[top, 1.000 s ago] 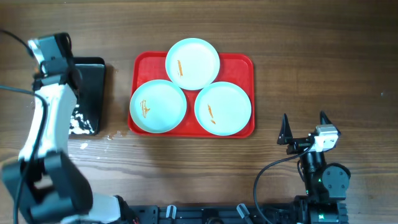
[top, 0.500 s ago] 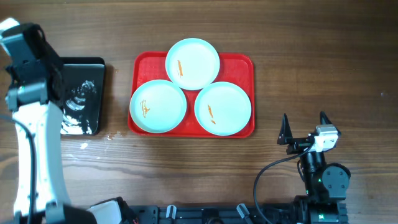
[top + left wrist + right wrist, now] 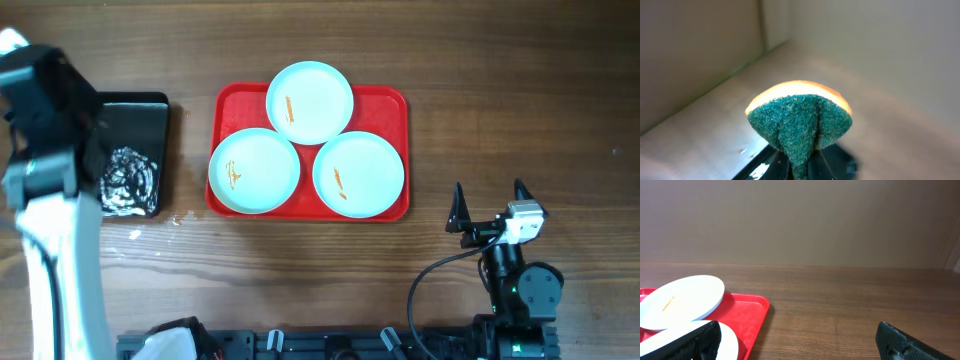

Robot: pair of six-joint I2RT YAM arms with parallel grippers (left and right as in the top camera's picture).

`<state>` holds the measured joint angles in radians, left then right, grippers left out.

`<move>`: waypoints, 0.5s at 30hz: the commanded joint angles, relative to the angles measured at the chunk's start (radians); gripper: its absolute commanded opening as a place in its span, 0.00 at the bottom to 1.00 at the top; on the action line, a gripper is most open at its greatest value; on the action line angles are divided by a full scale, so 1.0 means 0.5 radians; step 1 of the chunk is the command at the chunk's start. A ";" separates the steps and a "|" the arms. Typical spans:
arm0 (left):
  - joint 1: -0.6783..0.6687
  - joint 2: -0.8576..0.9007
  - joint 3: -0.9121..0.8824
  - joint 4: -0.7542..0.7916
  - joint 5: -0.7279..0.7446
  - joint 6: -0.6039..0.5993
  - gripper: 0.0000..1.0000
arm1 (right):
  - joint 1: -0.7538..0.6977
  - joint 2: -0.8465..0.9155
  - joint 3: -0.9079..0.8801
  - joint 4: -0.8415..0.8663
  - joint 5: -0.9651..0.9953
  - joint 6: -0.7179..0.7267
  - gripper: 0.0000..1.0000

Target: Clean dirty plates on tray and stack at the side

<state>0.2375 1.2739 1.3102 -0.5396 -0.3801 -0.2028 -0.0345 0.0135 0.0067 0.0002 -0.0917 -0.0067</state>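
A brown wood-grain desk carries the whole work area, with a plain beige wall behind it in the right wrist view. At the far left, a black bin holds water with light glinting on it; the left arm stands above this bin. The left claw is closed on a folded green-and-yellow sponge, which is raised clear of the surfaces behind it. Judged step: the sponge is loaded and cleaning has not begun. The red tray lies at desk centre, well apart from the bin. Three plates rest on the tray: the left plate, the rear plate and the right plate, each showing an orange smear. The next move calls for carrying the sponge rightward to the nearest plate and pressing it flat on the smear. At the lower right, the right claw rests with jaws fully apart, holding nothing, near the tray corner. Small white specks lie on the desk just beside the bin.
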 commanded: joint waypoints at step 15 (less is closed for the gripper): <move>0.210 -0.230 0.474 -0.690 0.422 -0.249 0.04 | -0.003 -0.012 -0.002 0.005 0.020 -0.036 1.00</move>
<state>0.3397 1.3045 1.4395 -0.9203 -0.3458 -0.2916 -0.0345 0.0135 0.0067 0.0002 -0.0921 -0.0067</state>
